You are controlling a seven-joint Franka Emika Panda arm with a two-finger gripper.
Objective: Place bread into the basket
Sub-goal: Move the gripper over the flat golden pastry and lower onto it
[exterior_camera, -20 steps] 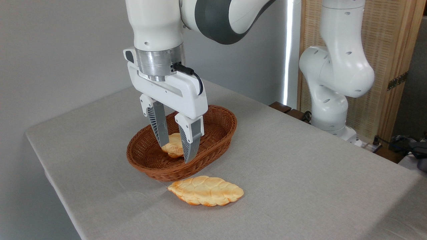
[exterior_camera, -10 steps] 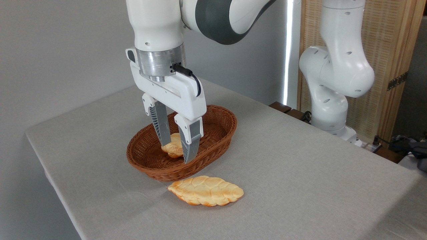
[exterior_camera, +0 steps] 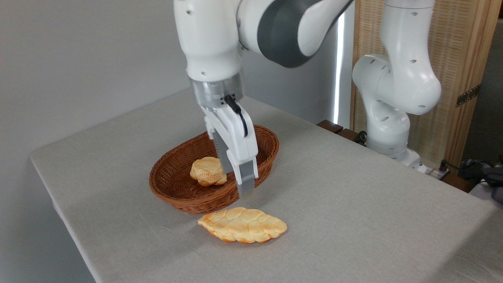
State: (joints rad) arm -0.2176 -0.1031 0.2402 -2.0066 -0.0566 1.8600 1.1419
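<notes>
The bread [exterior_camera: 243, 225], a long flat braided golden-orange loaf, lies on the table just in front of the basket. The oval reddish-brown wicker basket [exterior_camera: 178, 195] holds only a small round pale bun [exterior_camera: 208, 171]. My gripper [exterior_camera: 238, 183] hangs over the basket's near right side, turned so that I see it almost edge-on. Its near finger [exterior_camera: 246, 181] points down just above the rim, a short way above the loaf's middle. The far finger shows behind it, apart from it. Nothing is between the fingers, and the gripper is open.
The arm's white base [exterior_camera: 389, 118] stands at the table's far right edge, with a wooden slatted screen [exterior_camera: 452, 78] behind it. The grey cloth-covered table [exterior_camera: 353, 204] stretches to the right and front of the loaf.
My gripper has swung right and turned about its own axis, leaving the small bun uncovered in the basket. The braided loaf and the basket have not moved.
</notes>
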